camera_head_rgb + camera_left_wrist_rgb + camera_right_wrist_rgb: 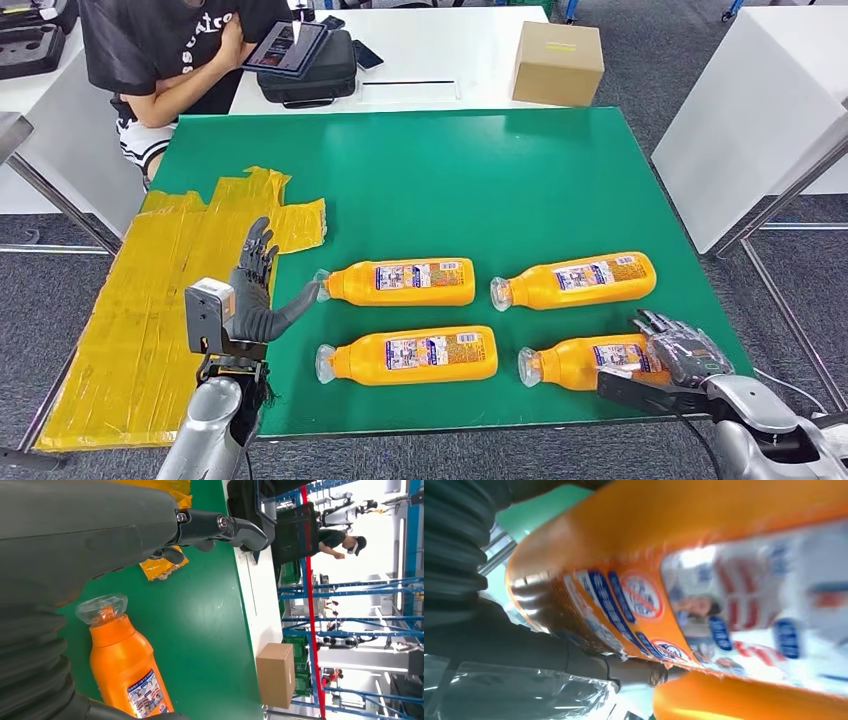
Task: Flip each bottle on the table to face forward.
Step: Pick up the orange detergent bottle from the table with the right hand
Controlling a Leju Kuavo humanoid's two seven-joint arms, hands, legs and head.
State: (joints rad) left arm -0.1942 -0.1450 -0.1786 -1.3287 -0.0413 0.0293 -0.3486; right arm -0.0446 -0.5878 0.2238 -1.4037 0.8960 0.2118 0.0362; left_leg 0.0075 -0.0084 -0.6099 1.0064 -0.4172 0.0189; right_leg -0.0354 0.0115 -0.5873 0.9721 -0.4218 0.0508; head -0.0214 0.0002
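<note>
Four orange bottles lie on their sides on the green tabletop in two rows of two, clear caps all pointing toward the robot's left, labels facing up. Far row: far-left bottle and far-right bottle. Near row: near-left bottle and near-right bottle. The rows sit near each other but apart, no bottle touching another. Left robot hand hovers upright just beside the cap of the far-left bottle, fingers spread and raised, thumb stretched toward the cap; it holds nothing. In the left wrist view the same bottle lies close under the hand, its clear cap just clear of the thumb; whether the thumb tip touches the cap cannot be told. Right robot hand is laid over the base end of the near-right bottle, fingers draped across the orange body near the label's edge. The right wrist view shows that bottle pressed close, blurred, with a dark finger curled under its side, so the hand grips the bottle. Yellow tape patch covers the tabletop's left portion, beneath and behind the left hand. Beyond the green surface, a person sits with a tablet; a cardboard box rests on a white table.
</note>
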